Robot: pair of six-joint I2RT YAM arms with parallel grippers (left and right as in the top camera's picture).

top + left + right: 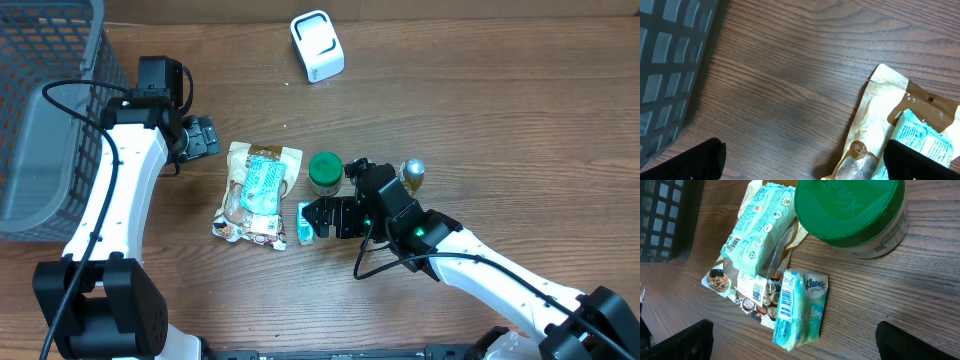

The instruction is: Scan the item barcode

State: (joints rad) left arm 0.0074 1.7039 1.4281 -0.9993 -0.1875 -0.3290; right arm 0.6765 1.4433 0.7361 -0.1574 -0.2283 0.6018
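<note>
The right tool (318,220) stands wide open and holds nothing. The Kleenex tissue pack (800,307) lies flat on the worktop (480,110) just ahead of its fingers, a barcode showing along one edge, at 7 o'clock of the green-lidded jar (324,172) and against the snack bag (240,205). The left tool (210,137) — also wide open, empty — hovers at the bag's 10 o'clock, near the basket (40,60). The white scanner (317,46) sits at the worktop's 12 o'clock.

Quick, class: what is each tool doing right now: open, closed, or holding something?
Left tool: open, holding nothing.
Right tool: open, holding nothing.
</note>
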